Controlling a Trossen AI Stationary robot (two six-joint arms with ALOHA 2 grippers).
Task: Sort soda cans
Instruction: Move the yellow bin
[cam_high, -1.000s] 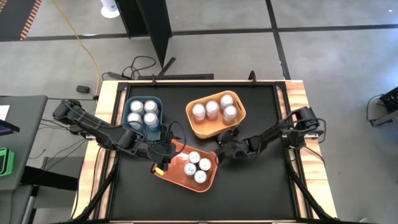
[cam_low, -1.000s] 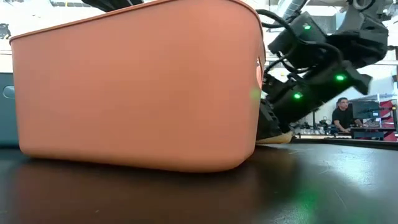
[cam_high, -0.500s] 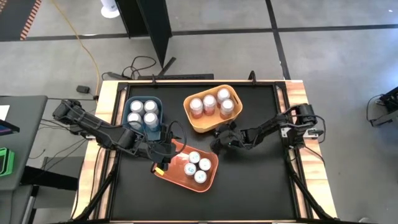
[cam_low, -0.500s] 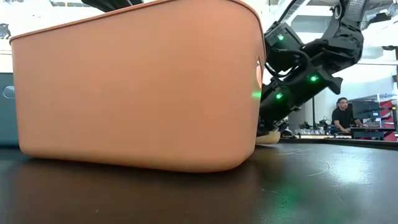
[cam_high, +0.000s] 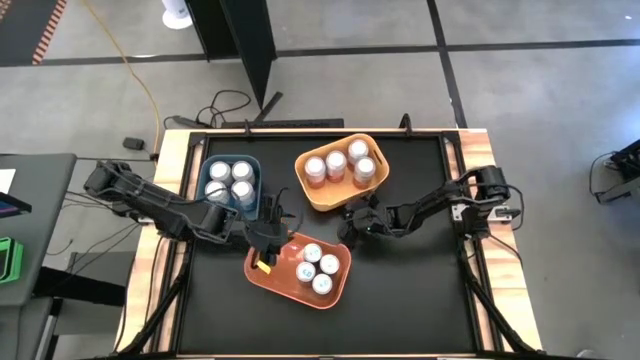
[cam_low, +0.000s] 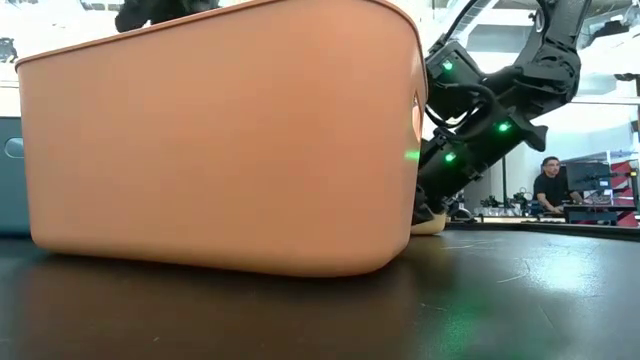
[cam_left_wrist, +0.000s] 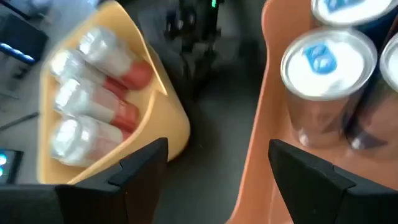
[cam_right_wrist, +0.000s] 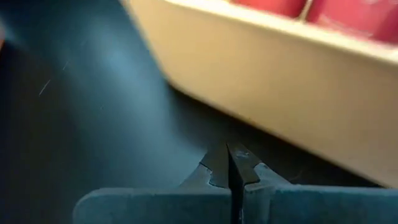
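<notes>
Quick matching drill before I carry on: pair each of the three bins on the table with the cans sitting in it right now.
Things:
1. yellow bin
2. orange bin
3. blue bin

Contents:
A. four cans with blue-marked tops
B. four cans with red bodies
C. four plain silver-topped cans

Pairs: 1-B, 2-A, 3-C

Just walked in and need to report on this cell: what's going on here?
A two-arm robot is sorting soda cans, and every can in view already sits in the blue bin, yellow bin or orange bin. The left pincer stands open at the orange bin's rim, holding nothing. The right pincer is shut and empty, low on the table beside the yellow bin.
</notes>
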